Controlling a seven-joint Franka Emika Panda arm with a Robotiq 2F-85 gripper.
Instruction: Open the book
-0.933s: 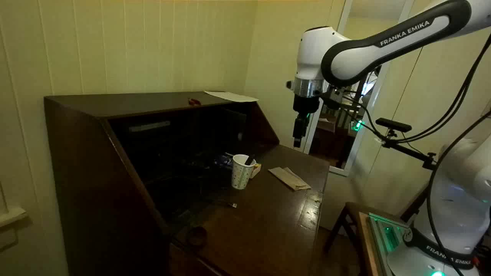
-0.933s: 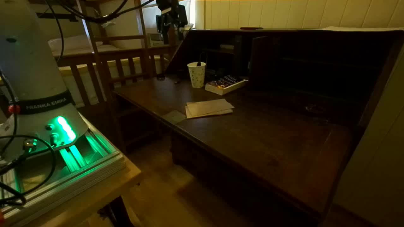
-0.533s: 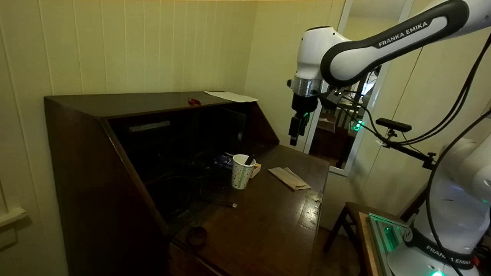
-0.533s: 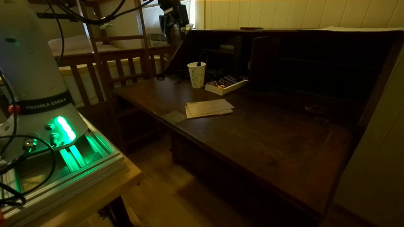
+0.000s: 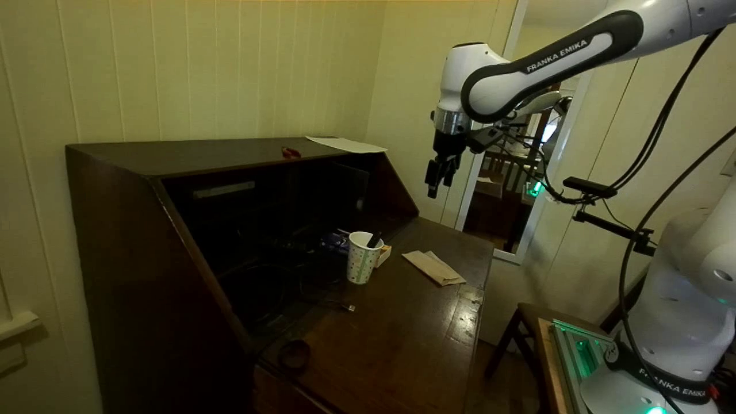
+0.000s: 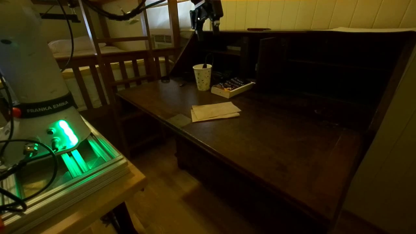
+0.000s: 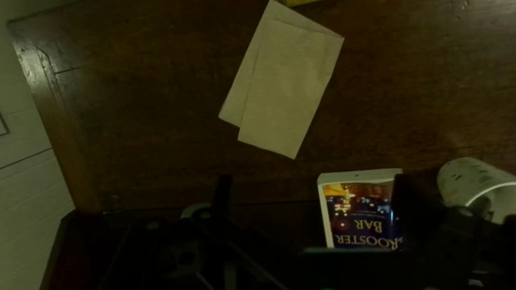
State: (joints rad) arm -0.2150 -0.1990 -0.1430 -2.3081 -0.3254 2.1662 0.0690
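Note:
The book (image 6: 232, 84) is a closed paperback with a dark, printed cover and pale page edges. It lies flat on the desk beside the white patterned cup (image 6: 203, 78). In an exterior view the book (image 5: 384, 256) is mostly hidden behind the cup (image 5: 361, 261). In the wrist view the book's cover (image 7: 358, 213) reads "Rooster Bar"; a finger and the gripper body hide part of it. My gripper (image 5: 439, 188) is high above the desk, apart from everything. Its fingers (image 7: 314, 183) are spread wide and empty. It also shows in an exterior view (image 6: 207, 34).
Tan folded paper (image 6: 214, 112) lies on the desktop in front of the book. The dark desk hutch (image 6: 273, 61) rises behind, with a white sheet (image 5: 348, 145) on top. A cable plug (image 5: 349, 307) and a dark ring (image 5: 294, 355) lie on the desk.
My gripper has moved over toward the desk and risen somewhat. The book, cup and folded paper have not moved.

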